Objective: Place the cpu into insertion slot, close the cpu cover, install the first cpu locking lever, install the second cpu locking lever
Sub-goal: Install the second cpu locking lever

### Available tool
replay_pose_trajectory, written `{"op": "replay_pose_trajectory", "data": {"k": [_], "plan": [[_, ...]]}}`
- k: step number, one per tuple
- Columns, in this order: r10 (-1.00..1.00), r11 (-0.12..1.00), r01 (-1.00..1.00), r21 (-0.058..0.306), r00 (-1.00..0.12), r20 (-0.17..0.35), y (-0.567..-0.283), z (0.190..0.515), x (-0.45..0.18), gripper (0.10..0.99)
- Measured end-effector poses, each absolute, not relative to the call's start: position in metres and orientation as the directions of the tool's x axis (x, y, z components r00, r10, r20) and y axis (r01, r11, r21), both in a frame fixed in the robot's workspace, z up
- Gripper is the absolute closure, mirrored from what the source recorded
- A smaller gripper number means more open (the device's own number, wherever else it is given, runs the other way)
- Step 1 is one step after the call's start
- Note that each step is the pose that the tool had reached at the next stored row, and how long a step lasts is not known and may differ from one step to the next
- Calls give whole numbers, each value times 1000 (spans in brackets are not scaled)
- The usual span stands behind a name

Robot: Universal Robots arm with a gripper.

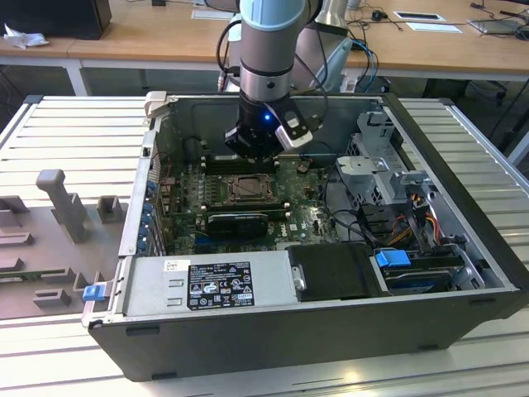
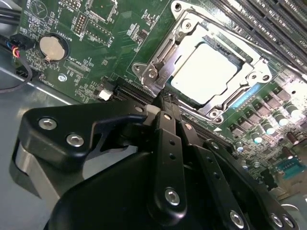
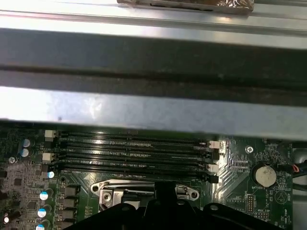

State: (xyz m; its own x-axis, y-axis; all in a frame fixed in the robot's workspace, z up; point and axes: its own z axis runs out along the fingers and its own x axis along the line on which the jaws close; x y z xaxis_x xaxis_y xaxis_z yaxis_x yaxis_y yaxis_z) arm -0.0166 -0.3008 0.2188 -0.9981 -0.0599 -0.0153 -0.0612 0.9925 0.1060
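The cpu [image 2: 204, 73] lies flat in the insertion slot [image 1: 246, 189], its pale silver top showing through the window of the cpu cover [image 2: 192, 38]. The cover lies down over the chip. A silvery lever bar [image 2: 160, 57] runs along the socket's side closest to my gripper [image 2: 164, 101]. The black fingers meet at their tips just off the socket's corner, shut, with nothing seen between them. In the exterior view the gripper [image 1: 252, 153] hangs low over the socket's far edge. The first wrist view has the gripper [image 3: 163, 191] at the socket's metal rim [image 3: 144, 188].
The green motherboard [image 1: 186, 194] lies inside an open computer case [image 1: 273, 331]. Long black memory slots [image 3: 134, 153] run beside the socket, under the case's wall [image 3: 144, 112]. A coin battery [image 2: 53, 48] and loose cables [image 1: 331, 207] are nearby. A drive cage [image 1: 384, 165] stands at the exterior view's right.
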Motion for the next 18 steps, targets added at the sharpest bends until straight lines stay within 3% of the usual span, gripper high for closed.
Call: {"op": "replay_pose_trajectory", "data": {"k": [5,6,10,18], "plan": [[-60,992,-61,106,-998,-15,-301,229,-17,980],[-60,992,-61,106,-998,-15,-301,247,-17,980],[-60,992,-61,106,-998,-15,-301,265,-17,980],[-60,992,-61,106,-998,-15,-327,265,-19,980]]}}
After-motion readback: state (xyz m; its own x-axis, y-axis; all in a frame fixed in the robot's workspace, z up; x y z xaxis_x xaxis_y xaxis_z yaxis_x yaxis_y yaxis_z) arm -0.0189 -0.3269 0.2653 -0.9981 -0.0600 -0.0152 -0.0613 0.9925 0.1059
